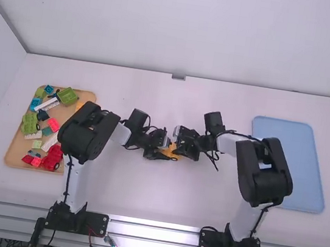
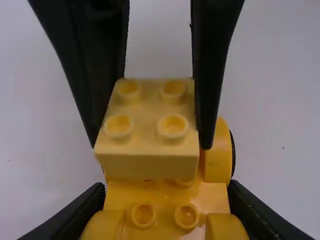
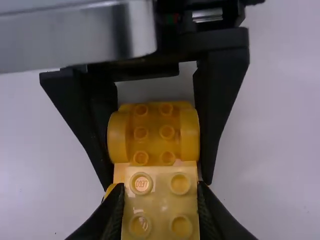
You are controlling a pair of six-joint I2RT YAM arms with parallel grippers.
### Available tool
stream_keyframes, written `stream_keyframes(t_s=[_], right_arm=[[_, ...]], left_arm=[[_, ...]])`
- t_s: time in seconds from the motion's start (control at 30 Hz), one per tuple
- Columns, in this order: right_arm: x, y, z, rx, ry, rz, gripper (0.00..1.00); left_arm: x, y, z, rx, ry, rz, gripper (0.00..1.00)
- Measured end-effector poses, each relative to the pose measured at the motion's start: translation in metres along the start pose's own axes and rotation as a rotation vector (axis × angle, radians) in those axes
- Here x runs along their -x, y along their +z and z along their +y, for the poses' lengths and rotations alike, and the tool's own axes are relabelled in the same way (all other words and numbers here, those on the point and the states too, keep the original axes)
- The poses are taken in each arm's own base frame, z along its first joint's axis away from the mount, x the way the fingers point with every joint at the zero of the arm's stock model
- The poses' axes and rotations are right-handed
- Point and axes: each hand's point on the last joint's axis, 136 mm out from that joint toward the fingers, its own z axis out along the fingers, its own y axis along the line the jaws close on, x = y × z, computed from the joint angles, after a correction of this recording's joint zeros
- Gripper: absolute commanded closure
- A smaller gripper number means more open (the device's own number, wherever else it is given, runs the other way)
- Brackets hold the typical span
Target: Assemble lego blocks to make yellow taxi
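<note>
There is one tan tray (image 1: 20,153). Inside it lie two bright-blue blocks (image 1: 35,103), at least two green blocks (image 1: 29,123) and at least two white blocks (image 1: 47,104); the rest crowd too closely to count. Right of it are one yellow car base (image 2: 167,197) and one four-stud yellow block (image 2: 147,165); farther right, one blue tray (image 1: 302,173).

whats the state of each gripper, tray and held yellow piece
Left gripper, closed on the yellow base
Right gripper, closed on the yellow block
Yellow base, clasped at its sides
Yellow block, held at the base, seating unclear
Tan tray, loaded with blocks
Blue tray, lying flat
</note>
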Motion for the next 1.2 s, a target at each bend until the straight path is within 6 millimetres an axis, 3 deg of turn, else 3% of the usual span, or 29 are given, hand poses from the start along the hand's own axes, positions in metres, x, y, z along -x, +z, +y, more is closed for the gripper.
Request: stream_keyframes(t_s=[1.2], right_arm=[[-0.0024, 0.0056, 0.0015, -0.014, -0.027, 0.105, 0.91]], left_arm=[[0.0009, 0.0009, 0.0015, 0.006, -0.014, 0.0, 0.56]])
